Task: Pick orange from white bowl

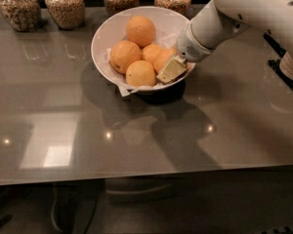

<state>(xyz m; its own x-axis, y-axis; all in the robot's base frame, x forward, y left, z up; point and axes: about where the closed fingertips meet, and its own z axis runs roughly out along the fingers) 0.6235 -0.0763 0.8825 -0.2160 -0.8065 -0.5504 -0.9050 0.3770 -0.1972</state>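
The white bowl [103, 35] with crumpled white paper lining stands at the back middle of the grey table [136, 130]. It holds several oranges: one on top [140, 30], one at the left [125, 56], one at the front [140, 73], and one at the right [163, 58]. My gripper [168, 68] reaches in from the upper right and sits low inside the bowl's right side, against the right orange. The white arm [234, 13] hides the bowl's right rim.
Several grain-filled glass jars [65, 5] line the table's back edge behind the bowl. A dark object [290, 67] sits at the right edge. The table's front edge runs near the bottom of the view.
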